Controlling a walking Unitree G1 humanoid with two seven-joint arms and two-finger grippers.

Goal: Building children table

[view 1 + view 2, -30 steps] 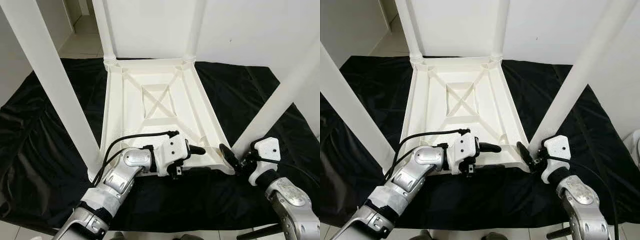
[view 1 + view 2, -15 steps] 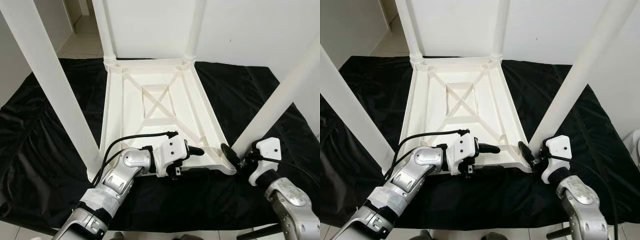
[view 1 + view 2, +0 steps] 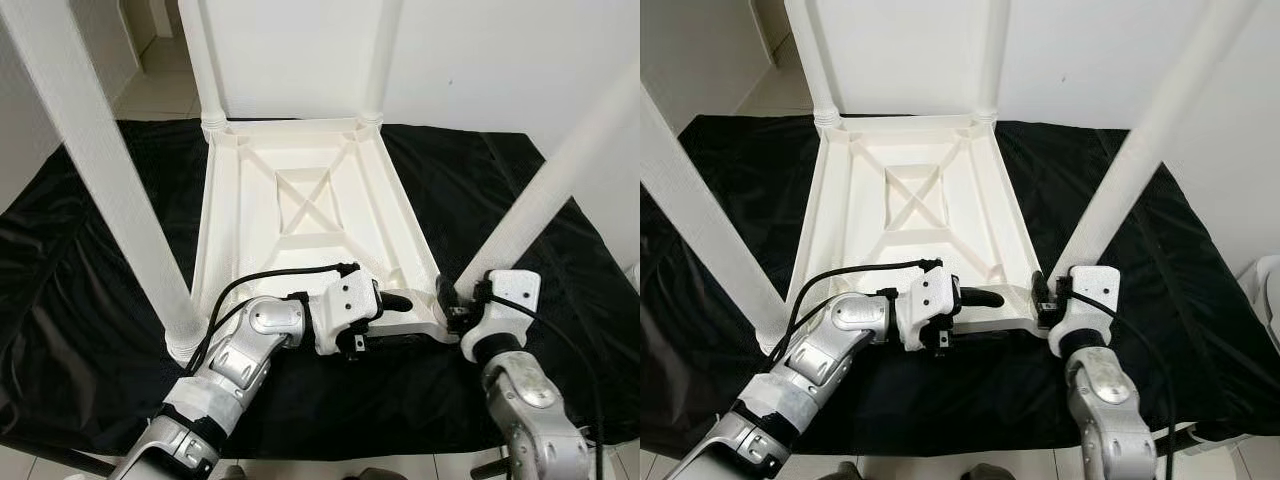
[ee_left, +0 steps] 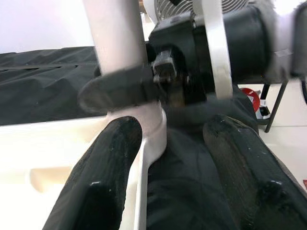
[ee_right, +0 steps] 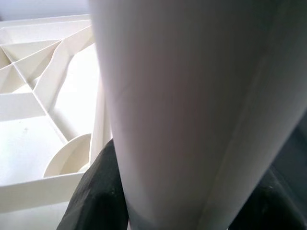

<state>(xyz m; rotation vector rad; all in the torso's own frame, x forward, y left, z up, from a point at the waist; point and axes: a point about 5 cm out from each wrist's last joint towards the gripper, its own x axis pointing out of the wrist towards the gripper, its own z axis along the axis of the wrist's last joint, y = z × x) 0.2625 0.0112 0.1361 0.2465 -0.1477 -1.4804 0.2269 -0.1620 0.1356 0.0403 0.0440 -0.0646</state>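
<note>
A white plastic children's table point(image 3: 300, 200) lies upside down on a black cloth, its four legs pointing up. My left gripper point(image 3: 398, 312) is at the near rim; in the left wrist view its fingers point(image 4: 108, 177) stand open, one on each side of the thin rim point(image 4: 143, 191). My right gripper point(image 3: 447, 305) is at the foot of the near right leg point(image 3: 540, 210). In the right wrist view that leg point(image 5: 192, 105) sits between the two black fingers point(image 5: 96, 196), which press against its sides.
The black cloth point(image 3: 80, 270) covers the work table under the children's table. The near left leg point(image 3: 110, 170) rises close to my left arm. A white wall stands behind, with tiled floor point(image 3: 150, 90) at far left. A white object point(image 3: 1265, 290) sits at the right edge.
My right gripper has turned at the foot of the near right leg. The left gripper has stayed at the rim. The camera has shifted slightly.
</note>
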